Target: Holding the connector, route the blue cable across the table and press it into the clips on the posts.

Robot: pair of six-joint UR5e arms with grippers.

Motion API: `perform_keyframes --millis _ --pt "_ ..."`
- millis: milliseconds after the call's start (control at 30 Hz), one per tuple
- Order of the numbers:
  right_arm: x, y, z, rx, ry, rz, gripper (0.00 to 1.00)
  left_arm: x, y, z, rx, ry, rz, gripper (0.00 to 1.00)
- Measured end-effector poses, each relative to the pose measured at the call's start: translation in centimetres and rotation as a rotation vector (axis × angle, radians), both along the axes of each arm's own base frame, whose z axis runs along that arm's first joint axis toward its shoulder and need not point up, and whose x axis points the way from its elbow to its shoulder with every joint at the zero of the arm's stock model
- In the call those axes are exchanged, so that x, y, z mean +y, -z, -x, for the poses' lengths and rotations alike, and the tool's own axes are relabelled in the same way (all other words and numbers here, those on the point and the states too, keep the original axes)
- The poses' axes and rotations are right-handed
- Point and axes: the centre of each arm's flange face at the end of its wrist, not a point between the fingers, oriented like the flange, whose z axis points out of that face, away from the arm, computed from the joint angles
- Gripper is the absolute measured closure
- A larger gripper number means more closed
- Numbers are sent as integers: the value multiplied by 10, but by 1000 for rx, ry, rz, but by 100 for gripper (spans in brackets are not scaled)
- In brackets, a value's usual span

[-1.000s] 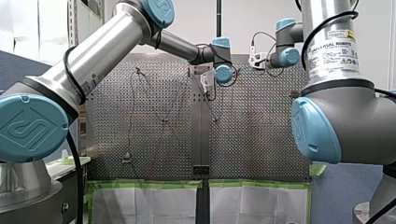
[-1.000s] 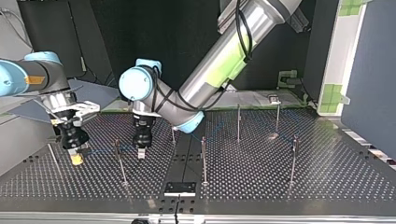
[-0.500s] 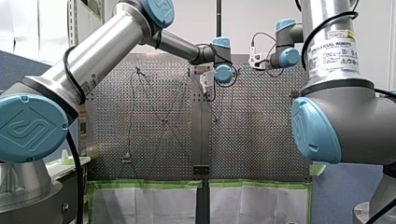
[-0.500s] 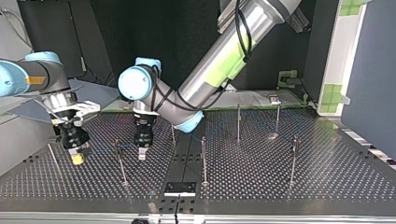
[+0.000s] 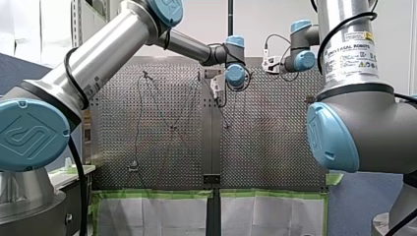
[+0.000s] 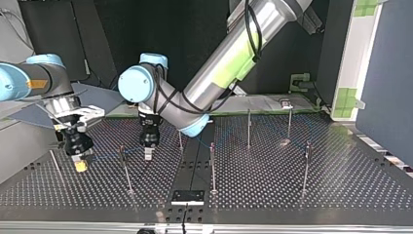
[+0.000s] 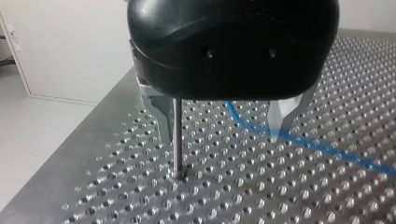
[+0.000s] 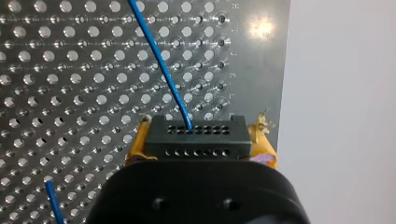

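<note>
Across the table (image 6: 292, 195), one blue cable (image 8: 163, 70)

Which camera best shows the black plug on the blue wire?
The right wrist view: the connector sits close up, clamped between my right pincer's yellow pads, the blue cable leaving one hole. The top view shows only the pincer's yellow tip; the front and left wrist views do not show it.

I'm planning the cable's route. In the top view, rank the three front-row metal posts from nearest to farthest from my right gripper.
From my right gripper, jaws shut on the black plastic connector:
1. View-left thin metal post, just beside the gripper.
2. Middle thin metal post, between the other two.
3. View-right thin metal post, at the far side.
</note>
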Motion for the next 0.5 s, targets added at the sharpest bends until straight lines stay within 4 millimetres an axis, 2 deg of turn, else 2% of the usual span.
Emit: perform_keyframes --millis 133,333,500 --pt "0 0 0 0 0 0 100 -7 -1 14 23 19 0 0" --pt "0 1 0 1 -1 -2 100 -23 -1 47 60 43 -28 0" --pt "0 2 0 1 -2 -3 100 -21 -5 67 86 36 -55 0"
